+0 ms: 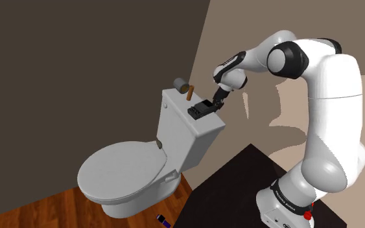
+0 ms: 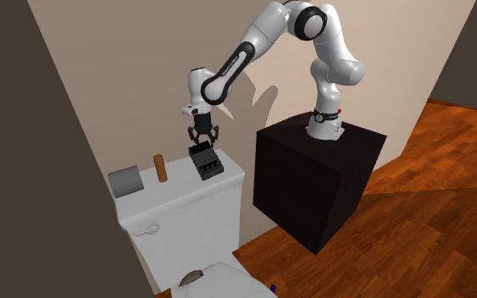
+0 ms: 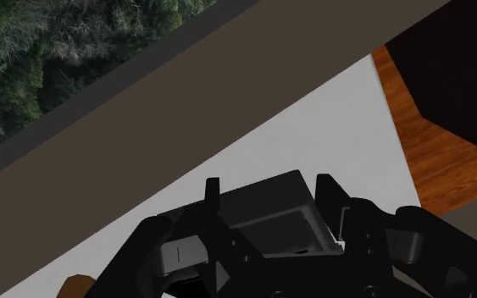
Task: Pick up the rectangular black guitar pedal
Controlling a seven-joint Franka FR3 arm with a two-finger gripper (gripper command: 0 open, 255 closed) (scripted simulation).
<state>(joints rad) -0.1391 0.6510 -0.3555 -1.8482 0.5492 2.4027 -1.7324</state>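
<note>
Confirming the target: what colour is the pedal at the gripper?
The pedal is black, clearest in the second exterior view.

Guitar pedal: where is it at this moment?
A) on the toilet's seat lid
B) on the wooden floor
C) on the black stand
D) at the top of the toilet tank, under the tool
D: the black guitar pedal is under the tool's open fingers right at the lid of the white toilet tank, near a brown cylinder.
</note>
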